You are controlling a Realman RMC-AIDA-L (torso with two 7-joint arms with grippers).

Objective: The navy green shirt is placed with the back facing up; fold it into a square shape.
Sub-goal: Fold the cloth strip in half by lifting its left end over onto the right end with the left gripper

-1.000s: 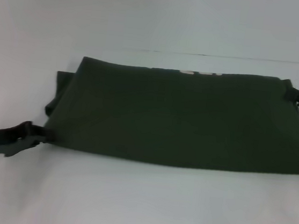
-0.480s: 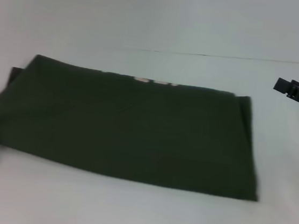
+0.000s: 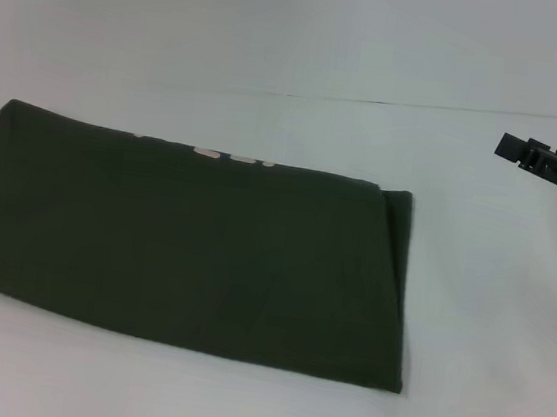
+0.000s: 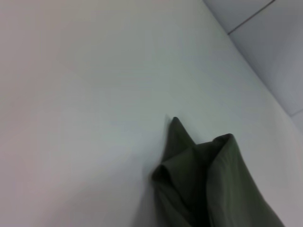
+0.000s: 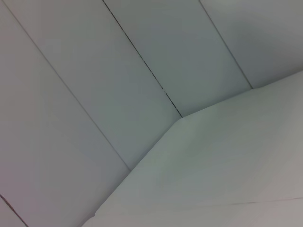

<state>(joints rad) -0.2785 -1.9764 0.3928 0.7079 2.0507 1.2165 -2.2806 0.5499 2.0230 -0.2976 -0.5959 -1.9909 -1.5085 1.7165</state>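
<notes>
navy green shirt (image 3: 183, 248) has slid toward the robot's left | right gripper (image 3: 512, 148) released, off the cloth, opening unclear | left gripper unseen | long band needs cross-folding

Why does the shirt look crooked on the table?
The shirt lies folded in a long band, slanted on the table, its left end running out of the head view. The right gripper hangs apart from it.

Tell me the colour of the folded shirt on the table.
Dark olive green shirt, clearest in the head view.
</notes>
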